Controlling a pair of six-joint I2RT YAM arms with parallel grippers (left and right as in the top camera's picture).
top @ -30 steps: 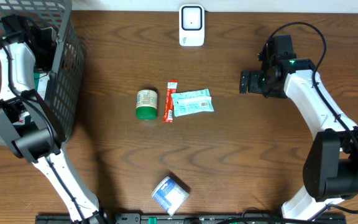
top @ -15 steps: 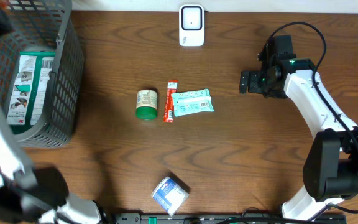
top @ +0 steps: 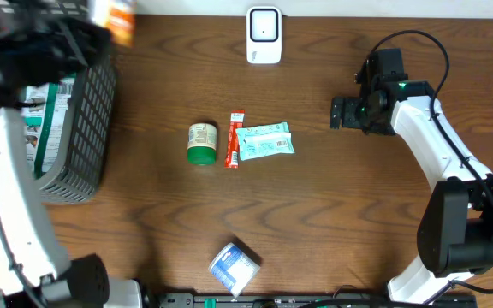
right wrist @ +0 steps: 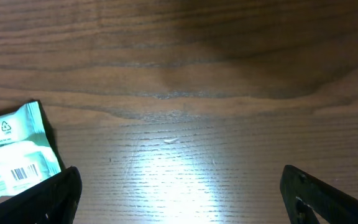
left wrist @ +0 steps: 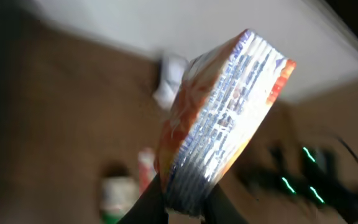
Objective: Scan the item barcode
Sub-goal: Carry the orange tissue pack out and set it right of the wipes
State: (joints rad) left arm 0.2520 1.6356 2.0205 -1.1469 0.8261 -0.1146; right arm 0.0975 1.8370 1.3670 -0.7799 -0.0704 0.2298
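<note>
An orange packet [left wrist: 219, 118] with a silvery printed edge is pinched at its lower end in my left gripper [left wrist: 185, 198], which is shut on it. From overhead it shows as a blurred orange packet [top: 116, 17] by the basket's far corner, with the left gripper [top: 92, 30] blurred beside it. The white scanner [top: 264, 35] stands at the table's far edge, to the right of the packet. My right gripper [top: 339, 112] hovers open over bare wood, nothing between its fingers [right wrist: 48, 193].
A dark mesh basket [top: 92, 111] at the left holds a green-and-white bag [top: 45, 120]. Mid-table lie a green-lidded jar [top: 201, 143], a red stick pack [top: 234, 139] and a teal wipes pack [top: 264, 140]. A blue-white pack [top: 234, 267] sits near the front edge.
My left arm has come up out of the basket and swung toward its far right corner with the orange packet. The right arm has not moved.
</note>
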